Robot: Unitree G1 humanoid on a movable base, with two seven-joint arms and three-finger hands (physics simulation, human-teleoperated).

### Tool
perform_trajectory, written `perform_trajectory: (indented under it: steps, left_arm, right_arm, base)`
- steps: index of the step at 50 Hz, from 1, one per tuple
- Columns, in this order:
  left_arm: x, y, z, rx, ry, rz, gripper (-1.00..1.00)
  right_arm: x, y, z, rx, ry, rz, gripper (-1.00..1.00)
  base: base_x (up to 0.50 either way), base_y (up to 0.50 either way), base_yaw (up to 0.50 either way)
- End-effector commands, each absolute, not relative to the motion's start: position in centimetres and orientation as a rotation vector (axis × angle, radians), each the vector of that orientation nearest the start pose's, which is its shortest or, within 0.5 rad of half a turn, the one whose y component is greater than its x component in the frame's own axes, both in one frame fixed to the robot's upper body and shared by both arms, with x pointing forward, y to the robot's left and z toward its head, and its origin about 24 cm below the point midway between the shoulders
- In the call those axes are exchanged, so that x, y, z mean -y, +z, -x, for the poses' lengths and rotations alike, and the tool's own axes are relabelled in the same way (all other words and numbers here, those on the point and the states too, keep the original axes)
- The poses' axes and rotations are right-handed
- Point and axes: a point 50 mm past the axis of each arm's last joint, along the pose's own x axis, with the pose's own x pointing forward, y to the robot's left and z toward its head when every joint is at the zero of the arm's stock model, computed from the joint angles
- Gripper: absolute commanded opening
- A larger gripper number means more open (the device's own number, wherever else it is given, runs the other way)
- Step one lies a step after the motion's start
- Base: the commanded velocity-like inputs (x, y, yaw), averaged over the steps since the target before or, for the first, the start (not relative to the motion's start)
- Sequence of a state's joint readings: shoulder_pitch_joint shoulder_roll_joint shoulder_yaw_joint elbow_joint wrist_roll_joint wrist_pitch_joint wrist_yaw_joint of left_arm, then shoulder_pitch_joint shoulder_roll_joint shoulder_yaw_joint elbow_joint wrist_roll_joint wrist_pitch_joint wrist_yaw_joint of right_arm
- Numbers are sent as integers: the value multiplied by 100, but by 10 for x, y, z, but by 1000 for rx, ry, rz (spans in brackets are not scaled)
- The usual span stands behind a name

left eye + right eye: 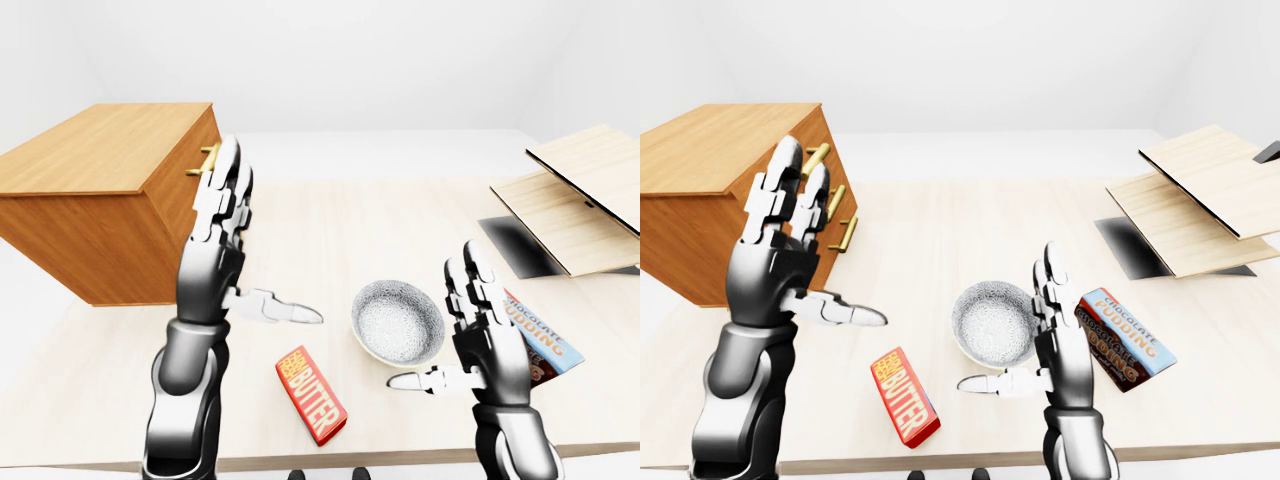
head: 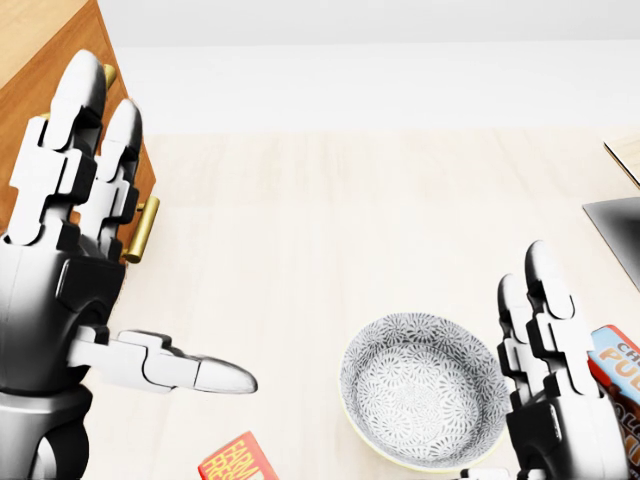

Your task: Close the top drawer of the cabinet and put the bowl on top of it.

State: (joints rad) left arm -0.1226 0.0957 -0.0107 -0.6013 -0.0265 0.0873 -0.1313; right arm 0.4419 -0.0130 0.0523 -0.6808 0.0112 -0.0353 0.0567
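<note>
Left of the right-eye view, cabinet (image 1: 700, 150): stands on the table (image 1: 940, 225), well apart from the bowl (image 2: 420, 390). Carries three brass handles (image 1: 835, 202) in a column on the face turned toward view right. Looks flush down that face, but cannot tell for certain whether the top drawer (image 1: 818, 128) sits fully in.

Low in the head view, right of centre, bowl: sits upright on the table. Shows a grey-white speckled pattern inside and a pale rim. Lies between the butter box (image 1: 905, 395) to view left and the pudding box (image 1: 1125, 340) to view right, near both.

Left side, left hand (image 1: 770, 270): hangs in the air above the table, fingers straight, apart and pointing up, thumb stuck out toward view right. Grips nothing. Overlaps the cabinet's handle face in both eye views; cannot tell whether touching it.

Right side, right hand (image 1: 1058, 345): stands just right of the bowl, fingers straight up, thumb pointing toward view left below the bowl's rim. Spread wide, clasping nothing. Covers the bowl's right edge in the right-eye view; contact not clear.

Far right of the eye views, wooden boards (image 1: 1200, 190): lie tilted, one over the other, above a dark flat patch (image 1: 1130, 250) on the table.
</note>
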Motion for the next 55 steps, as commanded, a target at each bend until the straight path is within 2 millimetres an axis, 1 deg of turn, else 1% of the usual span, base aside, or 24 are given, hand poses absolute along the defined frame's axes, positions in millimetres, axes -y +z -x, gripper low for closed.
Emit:
perform_trajectory:
  steps: [1,2,3,5,9,12,14,20,26,28,31,33,35,38,41,44,48,54,55]
  left_arm:
    - [-113,203,-182,705,-260,-142,100]
    - [-113,202,-182,704,-260,-144,100]
    - [-108,202,-175,709,-271,-157,100]
    - [-104,203,-171,713,-279,-156,100]
    - [-94,196,-164,684,-279,-193,100]
    - [-87,190,-164,659,-300,-211,100]
    - [-84,190,-164,660,-301,-210,100]
    - [-76,195,-156,702,-311,-220,100]
    - [-69,195,-155,714,-301,-251,100]
    - [-69,195,-155,714,-301,-252,100]
    - [-65,200,-152,749,-311,-258,100]
    - [-63,202,-152,775,-268,-299,100]
    - [-62,203,-151,784,-260,-315,100]
    - [-59,206,-146,810,-254,-339,100]
    - [-52,209,-137,834,-271,-346,100]
    - [-50,209,-135,848,-246,-371,100]
    - [-49,207,-137,852,-182,-420,100]
    - [-40,204,-135,849,-199,-468,100]
    - [-39,204,-136,858,-173,-502,100]
  right_arm:
    - [159,118,-160,295,-8,19,100]
    - [159,118,-160,295,-8,20,100]
    - [160,119,-159,296,-8,18,100]
    - [160,120,-157,301,-9,17,100]
    - [166,124,-152,317,-19,9,100]
    - [168,126,-151,324,-20,2,100]
    - [169,127,-149,335,-13,-2,100]
    - [177,128,-148,360,-20,-11,100]
    - [185,139,-141,387,-35,-21,100]
    - [185,139,-140,387,-35,-21,100]
    - [190,144,-134,402,-48,-22,100]
    - [194,147,-131,411,-58,-27,100]
    - [197,150,-130,415,-66,-28,100]
    - [199,150,-131,418,-74,-33,100]
    - [202,151,-130,418,-86,-37,100]
    - [205,154,-127,424,-92,-39,100]
    - [209,156,-127,445,-104,-29,100]
    - [216,161,-124,475,-130,-22,100]
    - [216,161,-123,477,-134,-20,100]
  base:
    - [0,0,0]
    - [0,0,0]
    - [0,0,0]
    - [0,0,0]
    - [0,0,0]
    - [0,0,0]
    - [0,0,0]
    - [0,0,0]
    - [0,0,0]
    - [0,0,0]
    - [0,0,0]
    - [0,0,0]
    - [0,0,0]
    - [0,0,0]
    - [0,0,0]
    - [0,0,0]
    - [0,0,0]
    - [0,0,0]
    - [0,0,0]
